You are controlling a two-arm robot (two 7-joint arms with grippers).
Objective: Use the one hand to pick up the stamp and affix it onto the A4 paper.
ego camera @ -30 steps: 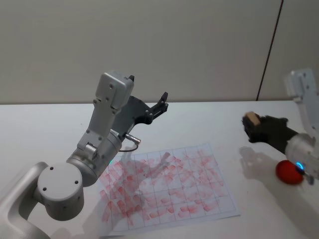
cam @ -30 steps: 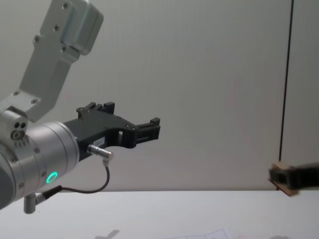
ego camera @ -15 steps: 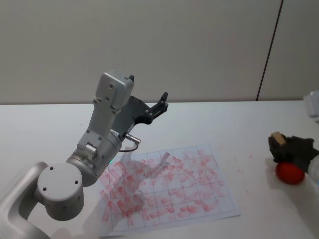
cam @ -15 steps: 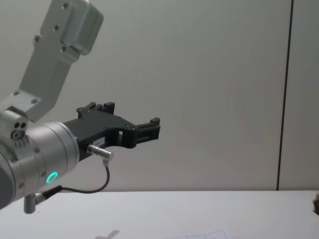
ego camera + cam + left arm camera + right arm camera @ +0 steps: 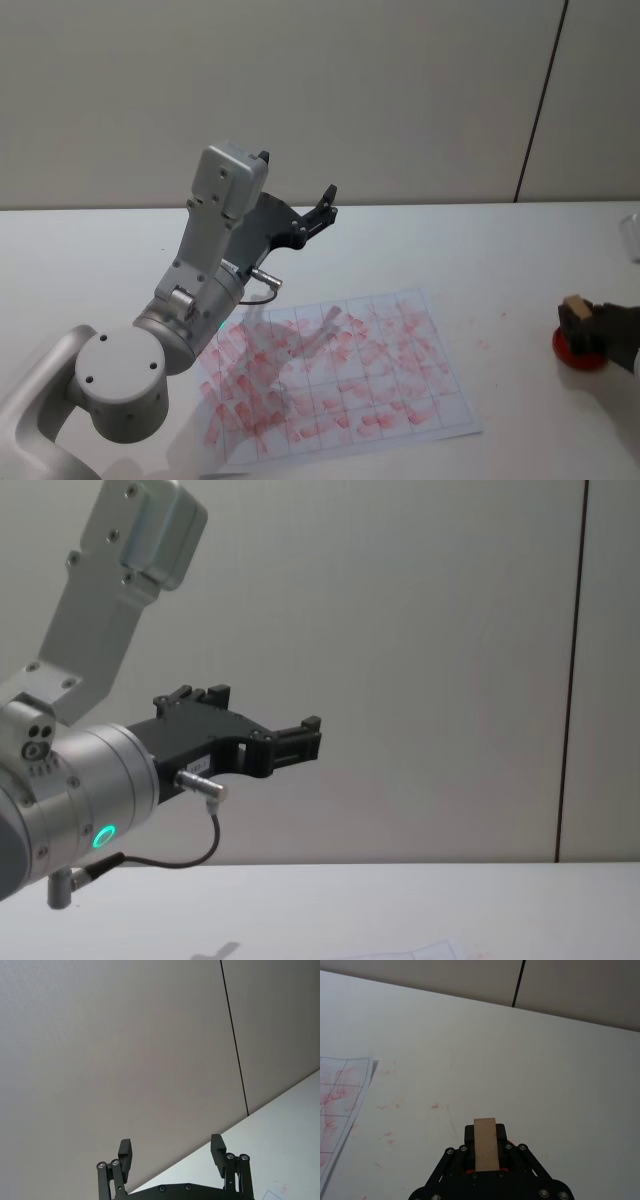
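Note:
At the table's right edge, my right gripper (image 5: 588, 328) is shut on the stamp (image 5: 573, 306), a small tan block. It holds the stamp low over a red round ink pad (image 5: 577, 358). In the right wrist view the stamp (image 5: 485, 1144) stands upright between the black jaws of the right gripper (image 5: 485, 1136). The A4 paper (image 5: 345, 375) lies flat in the middle of the table, printed with a grid and covered in red stamp marks; its corner (image 5: 342, 1092) is to the gripper's left. My left gripper (image 5: 322, 207) hangs raised and open above the table's far side.
The left arm's silver body (image 5: 205, 285) rises over the paper's left part and hides some of it. Its open gripper (image 5: 298, 742), also (image 5: 171, 1154), points toward the beige wall. Faint red smudges (image 5: 387, 1107) dot the white table between paper and pad.
My right gripper has carried the stamp down and to the right, from mid-air onto the red ink pad. The left arm has not moved.

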